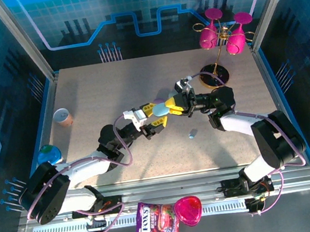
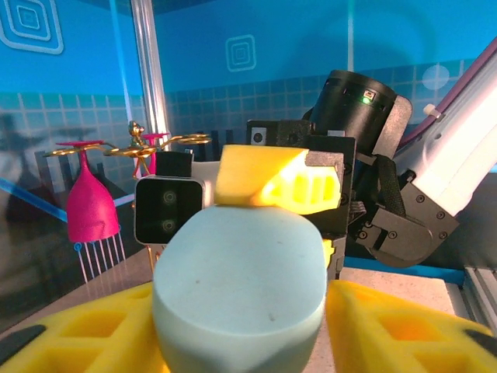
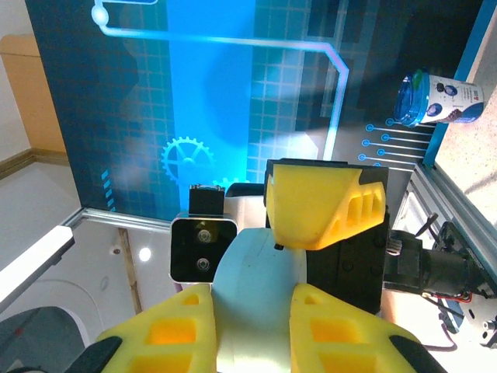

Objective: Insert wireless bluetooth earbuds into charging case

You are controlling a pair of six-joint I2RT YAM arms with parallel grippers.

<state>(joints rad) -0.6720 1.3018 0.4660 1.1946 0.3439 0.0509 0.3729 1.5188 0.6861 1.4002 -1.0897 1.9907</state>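
- Top external view. The left gripper (image 1: 154, 119) and the right gripper (image 1: 177, 104) meet nose to nose over the middle of the table (image 1: 110, 87). The right one is clamped on one pale blue charging case (image 1: 161, 110); the left one is still open around it. As a judgement, the right hand is passing the case to the left. A tiny pale blue earbud (image 1: 192, 134) lies on the table just near-right of the pair, apart from both. Its stem and shape are too small to make out.
- Left wrist view. The case is between the left gripper's open yellow fingers (image 2: 85, 330), not yet gripped by them. One finger of the right gripper rests on the case's top edge. The underside of the case is cut off by the frame, and no seam shows, so it cannot be told whether the lid is open or closed. Pink glasses (image 2: 89, 202) hang on a gold rack behind.
- Right wrist view. The case's pale body is wedged between the right gripper's fingers (image 3: 163, 334). A left-gripper finger above it hides the far side. A blue can (image 3: 439, 97) stands at the upper right.
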